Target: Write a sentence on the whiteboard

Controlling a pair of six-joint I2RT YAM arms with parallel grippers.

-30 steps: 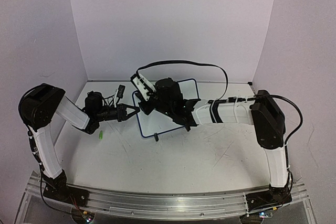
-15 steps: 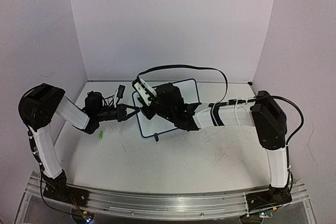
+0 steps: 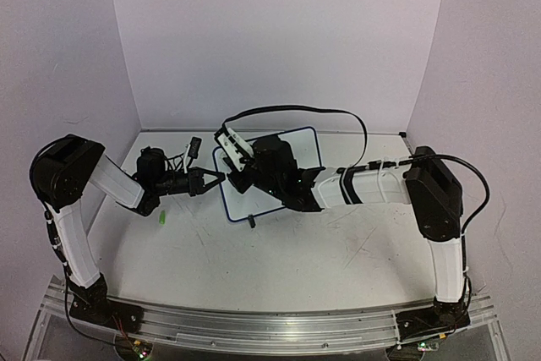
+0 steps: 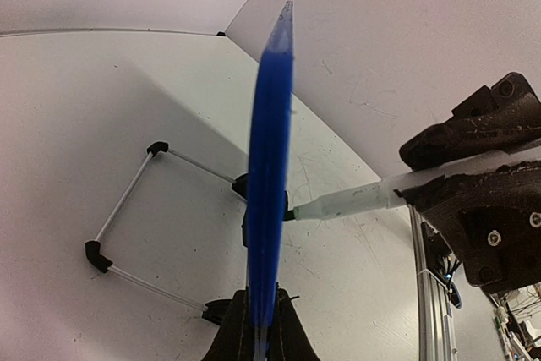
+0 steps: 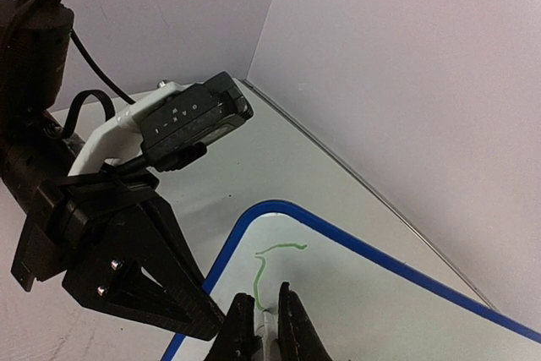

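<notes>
Slightly nearer now, the right end effector [image 5: 269,327] pinches the pen [image 4: 347,202] tight, its tip on the whiteboard [image 5: 380,310]. The board sits mid-counter [image 3: 296,251], and the left end effector [image 4: 258,336] is clamped shut on its left edge. Writing looks barely begun: only one green stroke of the sentence [image 5: 264,272] shows. The next move calls for steady strokes rightward.

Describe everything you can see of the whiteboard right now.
The whiteboard is a white panel with a thin blue frame, rounded corners and a black clip foot. The left gripper is shut on one edge; the right gripper holds a pen against it beside a short green stroke.
</notes>
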